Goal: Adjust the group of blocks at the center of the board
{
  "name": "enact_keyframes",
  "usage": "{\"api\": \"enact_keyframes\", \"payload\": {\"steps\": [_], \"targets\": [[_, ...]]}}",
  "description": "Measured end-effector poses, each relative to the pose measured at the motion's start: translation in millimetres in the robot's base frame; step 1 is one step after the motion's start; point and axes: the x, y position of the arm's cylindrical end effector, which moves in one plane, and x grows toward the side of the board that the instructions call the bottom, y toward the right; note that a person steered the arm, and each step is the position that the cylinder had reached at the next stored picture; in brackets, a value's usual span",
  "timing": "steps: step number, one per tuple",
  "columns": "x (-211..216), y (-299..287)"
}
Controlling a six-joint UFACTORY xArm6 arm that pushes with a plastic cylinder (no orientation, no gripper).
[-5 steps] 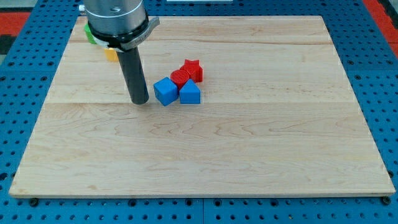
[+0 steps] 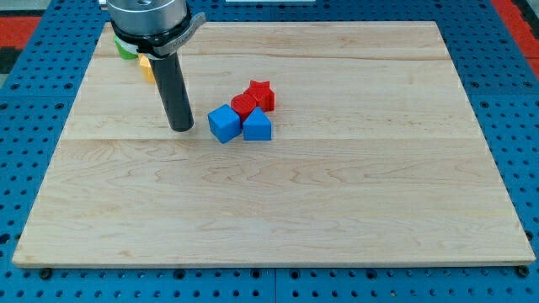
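A tight group of blocks sits near the board's middle: a blue cube (image 2: 223, 124), a blue triangular block (image 2: 258, 126) to its right, a red round block (image 2: 243, 105) behind them, and a red star (image 2: 261, 94) at the view's upper right of the group. My tip (image 2: 181, 128) rests on the board to the view's left of the blue cube, a short gap away, not touching it.
A yellow block (image 2: 146, 67) and a green block (image 2: 124, 49) lie near the board's top left corner, partly hidden behind the arm. The wooden board (image 2: 337, 210) lies on a blue pegboard.
My tip has moved a little to the view's left and slightly up, away from the blue cube. The blocks have not moved.
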Motion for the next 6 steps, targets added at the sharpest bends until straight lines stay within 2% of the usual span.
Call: {"api": "enact_keyframes", "payload": {"steps": [1,2,3,5,6], "targets": [[0.0,0.3],[22.0,15.1],[29.4,54.7],[29.4,70.0],[42.4,111.5]]}}
